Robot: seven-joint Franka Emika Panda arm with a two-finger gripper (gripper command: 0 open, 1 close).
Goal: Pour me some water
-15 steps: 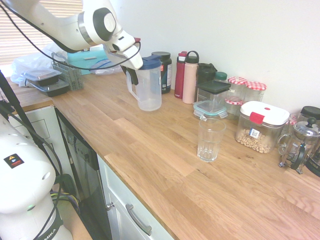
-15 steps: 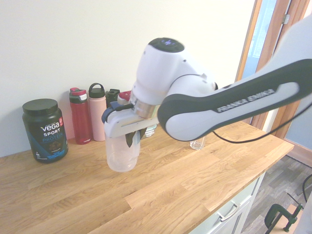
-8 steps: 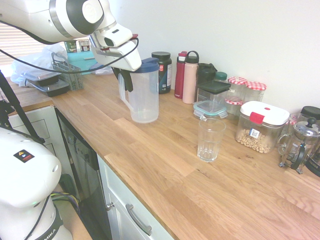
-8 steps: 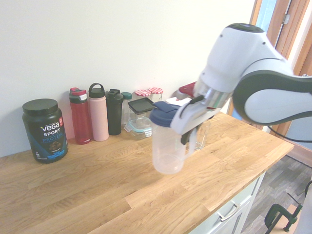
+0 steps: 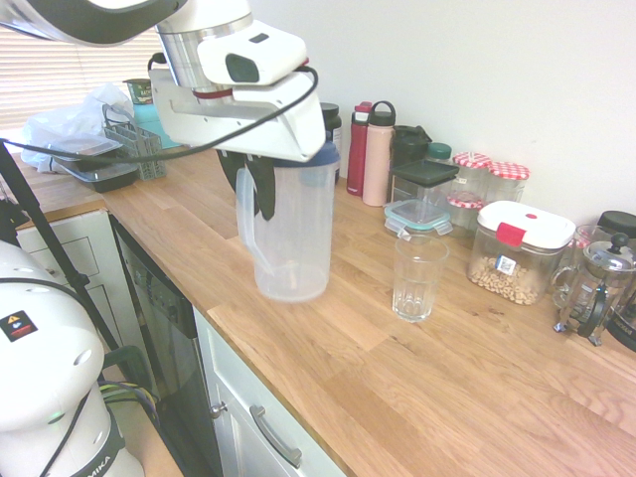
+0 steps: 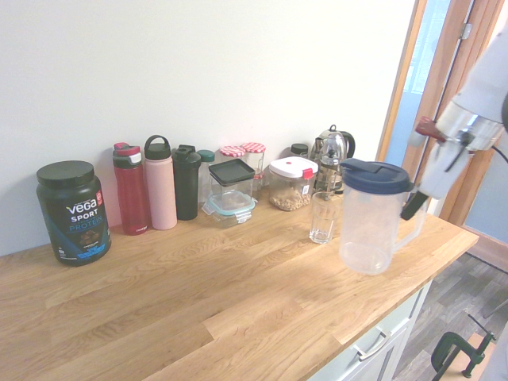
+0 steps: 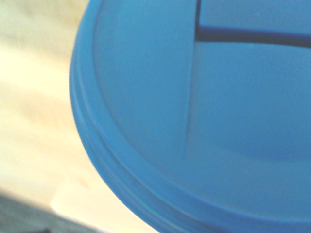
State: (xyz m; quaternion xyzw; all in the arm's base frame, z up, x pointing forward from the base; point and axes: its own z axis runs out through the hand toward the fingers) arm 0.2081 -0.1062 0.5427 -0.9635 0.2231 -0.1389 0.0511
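Second exterior view: jug (image 6: 371, 218) upright, just beside glass (image 6: 323, 216).
Tool (image 6: 413, 208) pinching jug handle; glass wall-side of jug, spout unclear.

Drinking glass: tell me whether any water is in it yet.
No, the drinking glass stands clear and empty on the wooden counter beside the raised pitcher.

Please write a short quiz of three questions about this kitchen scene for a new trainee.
1. True or false: the pitcher stands on the counter.
2. What does the gripper hold? A) the pitcher's handle B) the drinking glass C) the pink bottle
3. What colour is the pitcher's lid?

Key: 1. False, it is held above the counter. 2. A. 3. Dark blue.
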